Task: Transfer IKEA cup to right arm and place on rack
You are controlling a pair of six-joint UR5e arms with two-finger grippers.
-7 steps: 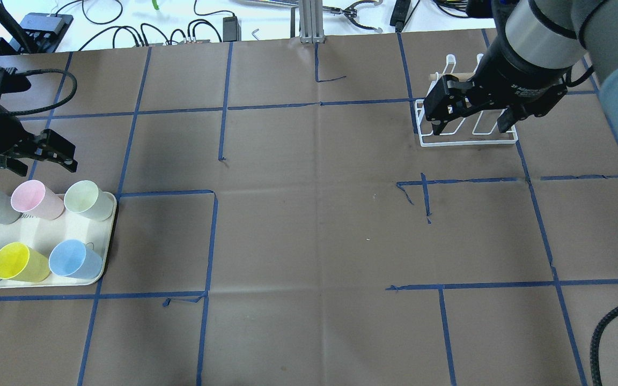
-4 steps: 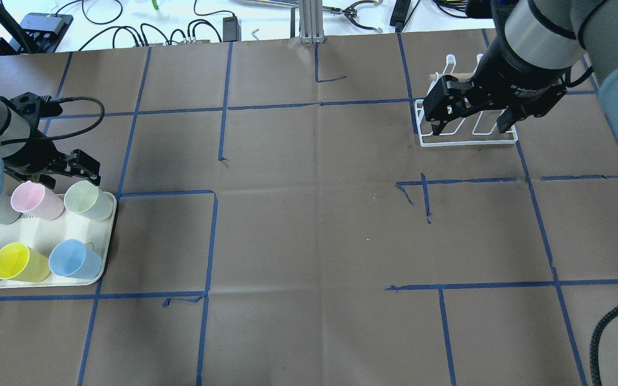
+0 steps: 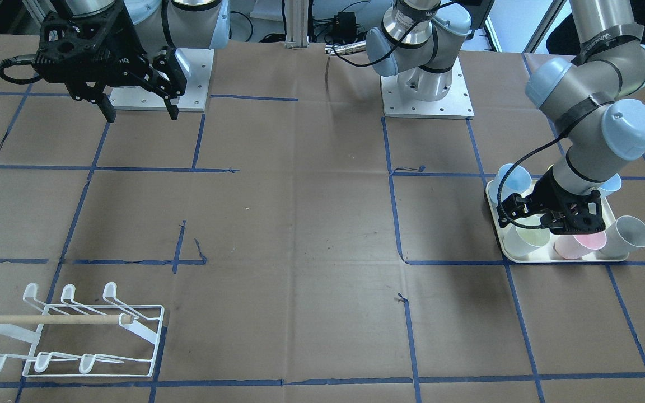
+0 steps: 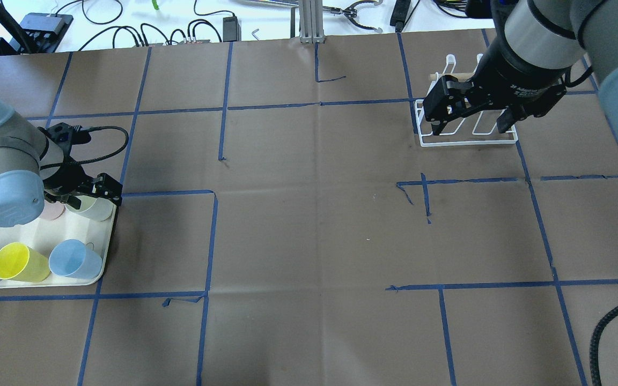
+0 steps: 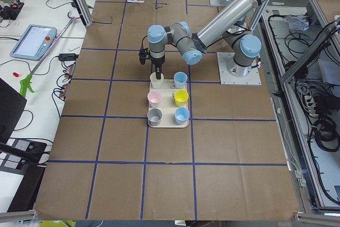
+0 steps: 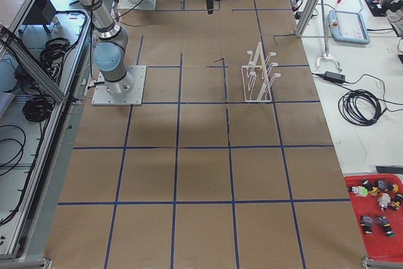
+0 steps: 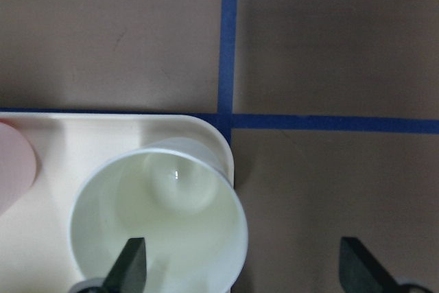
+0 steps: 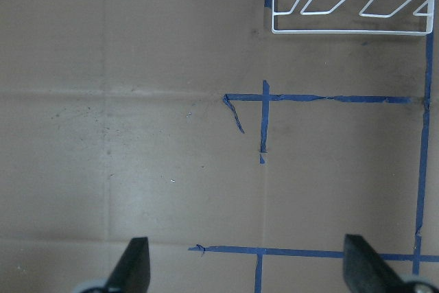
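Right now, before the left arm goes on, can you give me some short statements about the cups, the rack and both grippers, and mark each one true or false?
1. The rack holds no cup. True.
2. The left gripper is shut on the pale green cup. False: it is open, with one finger at the cup's opening and the other outside its wall.
3. Six cups stand on the tray. True.
4. The right gripper carries a cup. False: it is open and empty, above the table.
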